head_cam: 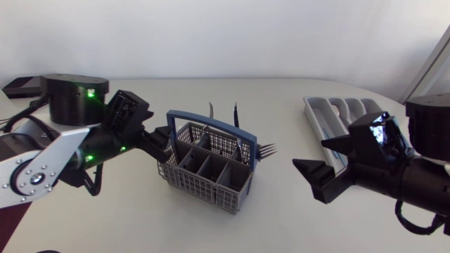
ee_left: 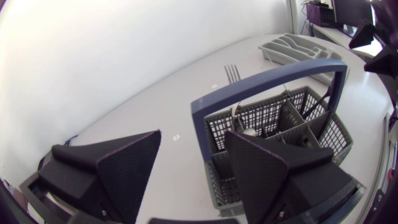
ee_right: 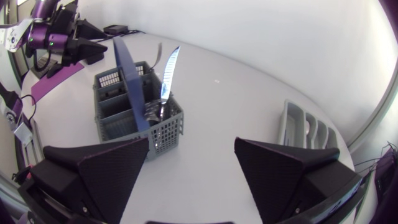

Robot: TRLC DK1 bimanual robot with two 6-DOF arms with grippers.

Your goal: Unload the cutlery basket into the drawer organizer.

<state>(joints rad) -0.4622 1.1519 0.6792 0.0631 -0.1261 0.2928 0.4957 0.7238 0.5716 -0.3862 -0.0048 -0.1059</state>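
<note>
Right tool (ee_right: 191, 146) and left tool (ee_left: 193, 140): fingers apart, empty. Basket (head_cam: 211, 172) holds cutlery (ee_right: 169, 68); organizer (head_cam: 313, 116) appears partly filled. Unloading seemingly begun.

Bright, even light, soft faint shadow beneath the cutlery basket (head_cam: 200, 184), glint on a knife blade (ee_right: 169, 70)

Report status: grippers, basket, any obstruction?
Left gripper open, empty, beside cutlery basket. Right gripper open, empty, near drawer organizer. Basket not yet fully unloaded. No obstruction seen.
</note>
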